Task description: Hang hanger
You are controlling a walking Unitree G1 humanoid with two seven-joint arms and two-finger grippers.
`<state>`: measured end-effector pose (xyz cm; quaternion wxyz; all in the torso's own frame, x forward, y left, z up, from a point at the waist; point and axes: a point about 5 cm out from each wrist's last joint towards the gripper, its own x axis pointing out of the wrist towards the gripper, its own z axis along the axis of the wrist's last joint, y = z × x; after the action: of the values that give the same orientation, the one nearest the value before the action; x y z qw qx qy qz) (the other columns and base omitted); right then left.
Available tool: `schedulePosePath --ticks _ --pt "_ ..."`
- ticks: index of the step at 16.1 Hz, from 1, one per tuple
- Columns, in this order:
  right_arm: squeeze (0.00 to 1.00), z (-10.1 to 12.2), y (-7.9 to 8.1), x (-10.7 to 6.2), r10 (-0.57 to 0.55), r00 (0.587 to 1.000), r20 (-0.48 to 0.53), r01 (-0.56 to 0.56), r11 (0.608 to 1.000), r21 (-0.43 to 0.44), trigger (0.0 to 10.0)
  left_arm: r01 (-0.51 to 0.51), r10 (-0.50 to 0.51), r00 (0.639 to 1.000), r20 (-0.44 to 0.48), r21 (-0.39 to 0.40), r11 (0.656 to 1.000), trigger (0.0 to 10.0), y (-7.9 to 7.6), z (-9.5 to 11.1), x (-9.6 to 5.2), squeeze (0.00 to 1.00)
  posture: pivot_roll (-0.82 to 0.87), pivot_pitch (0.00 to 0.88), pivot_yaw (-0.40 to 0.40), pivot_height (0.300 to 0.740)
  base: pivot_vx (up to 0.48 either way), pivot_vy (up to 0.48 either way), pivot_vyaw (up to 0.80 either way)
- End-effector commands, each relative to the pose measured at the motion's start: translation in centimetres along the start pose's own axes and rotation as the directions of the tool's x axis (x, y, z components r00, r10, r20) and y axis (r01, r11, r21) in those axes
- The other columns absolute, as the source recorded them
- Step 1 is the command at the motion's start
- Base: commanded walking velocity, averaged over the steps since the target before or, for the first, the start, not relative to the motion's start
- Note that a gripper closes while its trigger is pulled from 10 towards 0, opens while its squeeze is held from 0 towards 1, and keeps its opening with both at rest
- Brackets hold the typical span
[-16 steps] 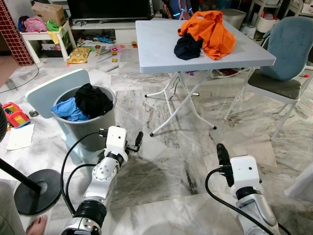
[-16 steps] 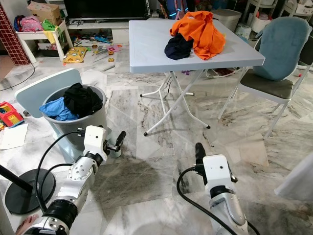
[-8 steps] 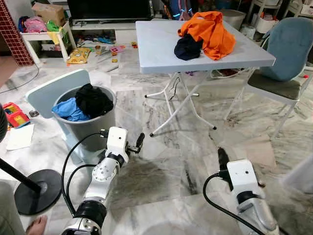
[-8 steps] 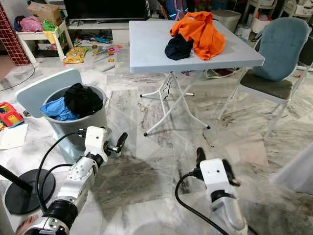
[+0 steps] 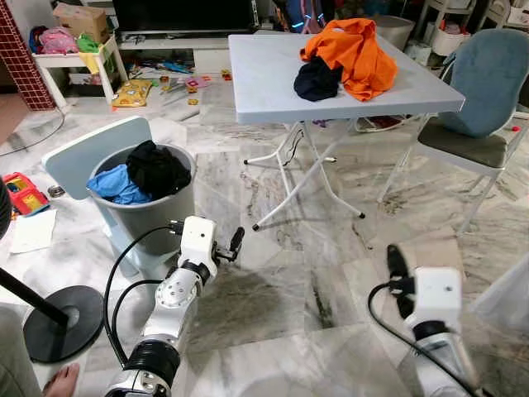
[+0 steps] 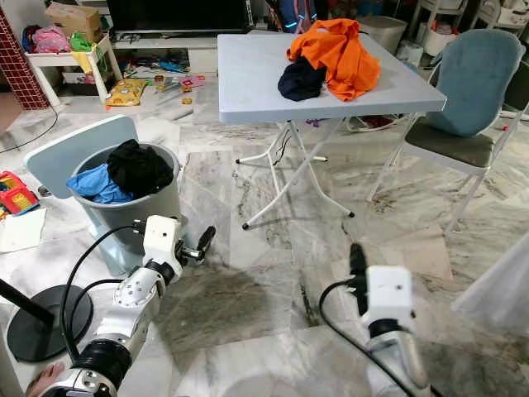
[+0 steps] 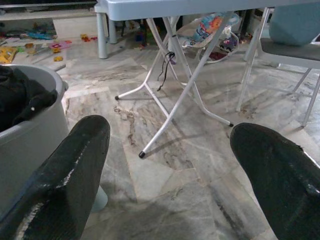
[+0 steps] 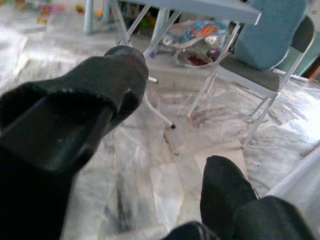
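While you look ahead of both tools, count one tabletop (image 5: 273, 78) carrying two garments, one orange (image 5: 351, 50) and one dark (image 5: 317, 80), and one bin (image 5: 145, 217) just beside your left tool (image 5: 234, 242). Since a second ago your right tool (image 5: 395, 266) has swung further right and lower. Both tools stand with fingers apart, gripping nothing; you cannot make out a hanger.

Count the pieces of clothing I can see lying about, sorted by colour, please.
Orange: 1, the orange garment on the table
Dark navy or black on the table: 1, the dark garment
Black in the bin: 1, the black garment
Blue in the bin: 1, the blue garment
Total: 4
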<state>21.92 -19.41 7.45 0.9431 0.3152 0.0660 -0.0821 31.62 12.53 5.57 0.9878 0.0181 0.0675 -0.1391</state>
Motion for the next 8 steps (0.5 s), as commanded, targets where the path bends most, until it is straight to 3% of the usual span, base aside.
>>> schedulePosePath --ticks 1,4,5,6,7,8 --pt "0.00 -0.47 1.16 -0.16 0.034 0.999 -0.017 -0.034 0.999 0.006 10.0 0.011 -0.011 1.000 0.008 0.006 1.000 10.0 -0.01 0.58 0.41 0.00 0.04 0.000 -0.031 0.740 0.000 0.000 0.00" --pt "0.00 -0.53 1.51 0.00 0.052 0.998 -0.028 -0.052 0.999 0.008 10.0 0.012 -0.012 1.000 0.011 0.004 1.000 10.0 -0.20 0.77 0.64 0.00 0.03 0.000 -0.029 0.740 0.000 0.000 0.00" --pt "0.00 -0.49 1.59 0.04 0.061 0.998 -0.028 -0.063 0.996 -0.060 10.0 0.011 -0.011 1.000 0.012 0.005 1.000 10.0 -0.20 0.78 0.66 0.00 0.04 0.000 -0.031 0.740 0.000 0.000 0.00" --pt "0.00 -0.27 1.63 0.05 0.075 0.997 -0.016 -0.077 0.966 -0.248 10.0 0.006 -0.006 1.000 0.013 0.007 1.000 10.0 -0.16 0.79 0.66 0.00 0.04 0.000 -0.033 0.740 0.000 0.000 0.00" --pt "0.00 0.02 1.67 -0.01 0.088 0.996 0.013 -0.078 0.933 -0.352 10.0 -0.003 0.003 1.000 0.013 0.011 1.000 10.0 -0.08 0.79 0.65 0.00 0.04 0.000 -0.034 0.740 0.000 0.000 0.00" --pt "0.00 0.40 1.66 -0.07 0.080 0.996 0.046 -0.062 0.946 -0.318 10.0 -0.015 0.015 1.000 0.015 0.018 1.000 10.0 0.05 0.81 0.62 0.00 0.04 0.000 -0.035 0.740 0.000 0.000 0.00"
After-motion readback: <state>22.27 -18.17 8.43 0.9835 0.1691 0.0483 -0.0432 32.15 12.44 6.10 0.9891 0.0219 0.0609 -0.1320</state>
